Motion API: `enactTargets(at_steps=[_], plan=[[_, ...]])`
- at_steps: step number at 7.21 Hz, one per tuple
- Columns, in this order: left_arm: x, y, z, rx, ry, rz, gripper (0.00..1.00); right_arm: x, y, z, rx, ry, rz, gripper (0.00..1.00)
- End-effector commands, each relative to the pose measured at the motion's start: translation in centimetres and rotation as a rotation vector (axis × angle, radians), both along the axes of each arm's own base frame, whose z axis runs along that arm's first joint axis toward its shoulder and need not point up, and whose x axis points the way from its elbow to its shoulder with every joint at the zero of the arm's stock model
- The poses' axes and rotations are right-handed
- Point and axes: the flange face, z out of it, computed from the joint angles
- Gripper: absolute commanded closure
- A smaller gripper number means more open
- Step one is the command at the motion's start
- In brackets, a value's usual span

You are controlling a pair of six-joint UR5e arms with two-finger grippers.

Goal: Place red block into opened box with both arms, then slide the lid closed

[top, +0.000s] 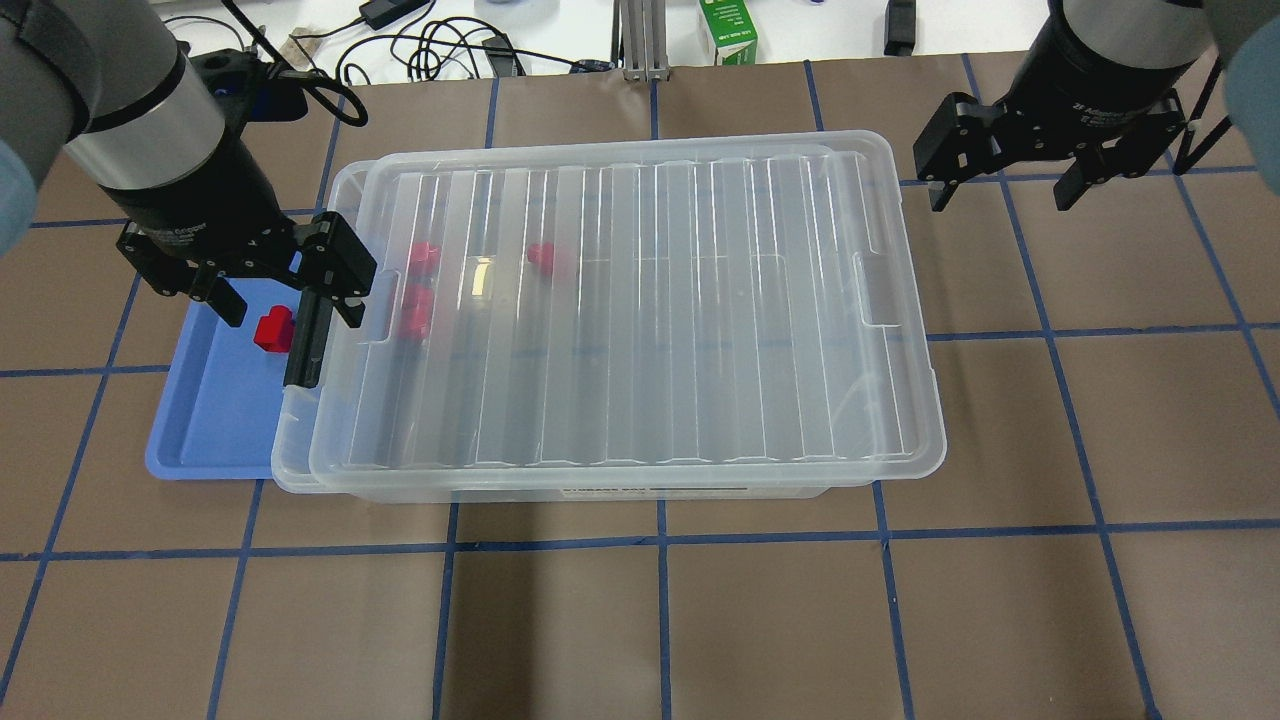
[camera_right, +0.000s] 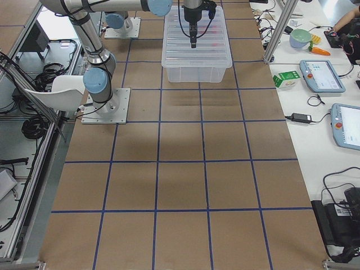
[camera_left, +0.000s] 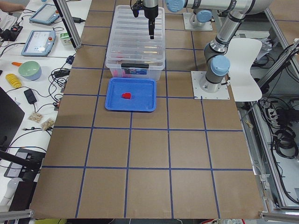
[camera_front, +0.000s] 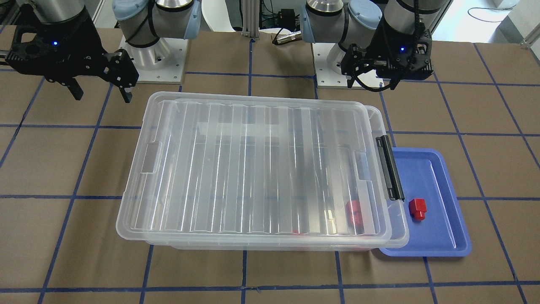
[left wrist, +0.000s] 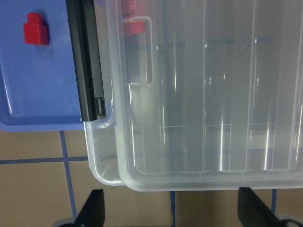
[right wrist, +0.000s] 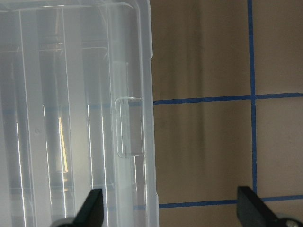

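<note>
A red block (top: 272,330) (camera_front: 417,209) (left wrist: 36,33) lies on the blue tray (top: 200,430) beside the box's black handle (top: 305,330). The clear box (top: 295,460) carries the lid (top: 640,300) (camera_front: 253,160), which sits shifted slightly toward my right side, leaving a narrow strip at the handle end uncovered. Other red blocks (top: 415,310) show blurred through the lid near that end. My left gripper (top: 288,308) (left wrist: 173,213) hangs open above the tray and handle, holding nothing. My right gripper (top: 1000,200) (right wrist: 173,213) is open over the table, just past the lid's far short end.
The tray (camera_front: 438,240) tucks partly under the box's handle end. A green carton (top: 728,30) and cables lie at the table's back edge. Brown table with blue tape lines surrounds the box. Side benches hold tablets (camera_left: 41,42) and a bowl (camera_left: 29,70).
</note>
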Motion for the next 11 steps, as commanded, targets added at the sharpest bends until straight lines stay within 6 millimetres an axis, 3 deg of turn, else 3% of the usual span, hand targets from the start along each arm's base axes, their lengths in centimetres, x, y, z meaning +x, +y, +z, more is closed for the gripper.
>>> enactTargets(at_steps=[1, 8, 9, 11], plan=[[0.0, 0.2, 0.0, 0.005, -0.005, 0.000, 0.00, 0.0, 0.0, 0.0, 0.001, 0.000, 0.002, 0.00], [0.1, 0.5, 0.0, 0.006, -0.007, 0.001, 0.00, 0.0, 0.1, -0.5, 0.017, -0.002, -0.012, 0.00], [0.1, 0.6, 0.2, 0.003, -0.008, 0.001, 0.00, 0.0, 0.1, -1.6, 0.042, -0.003, -0.015, 0.00], [0.1, 0.6, 0.1, 0.006, -0.008, 0.001, 0.00, -0.1, -2.1, -7.9, 0.089, -0.003, -0.003, 0.00]])
